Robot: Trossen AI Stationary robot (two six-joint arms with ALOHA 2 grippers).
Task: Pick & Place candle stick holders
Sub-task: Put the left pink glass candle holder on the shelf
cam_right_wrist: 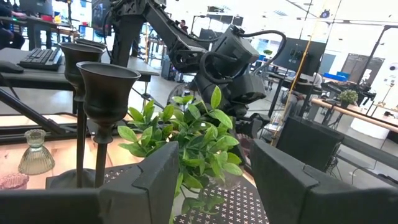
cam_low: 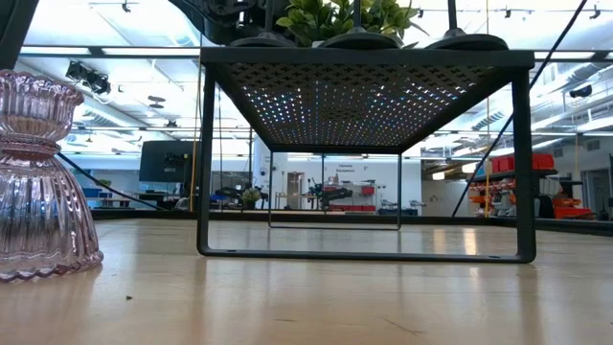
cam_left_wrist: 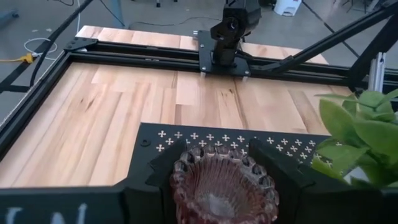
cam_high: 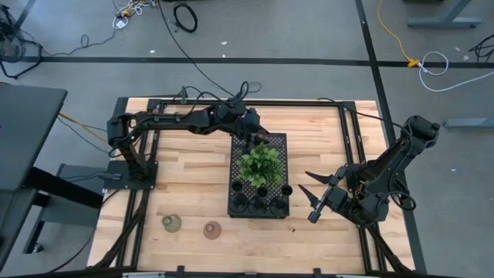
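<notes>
My left gripper (cam_high: 252,130) reaches over the far end of the black perforated tray (cam_high: 278,143) and is part open around a pink ribbed glass candle holder (cam_left_wrist: 224,186). Three black stemmed holders (cam_high: 262,191) stand on the tray's near end; two of them show in the right wrist view (cam_right_wrist: 106,87). An olive-green holder (cam_high: 171,223) and a pink-brown holder (cam_high: 212,229) stand on their bases on the table near its front edge. The pink-brown one shows large in the low view (cam_low: 38,182). My right gripper (cam_high: 311,198) is open and empty, just right of the tray. My left gripper has the pink holder between its two part-open fingers, on opposite sides of its ribbed upper body (cam_left_wrist: 181,177). The fingers (cam_left_wrist: 283,180) slant down from the table's far left. The holder is upright, mouth up, over the tray's far end; whether it rests on the tray cannot be told.
A green leafy plant (cam_high: 260,164) stands in the middle of the tray, close to my left gripper. The tray stands on legs (cam_low: 205,163) above the table. Black frame rails (cam_high: 351,139) run along the table's edges. Bare wood (cam_high: 185,170) lies left of the tray.
</notes>
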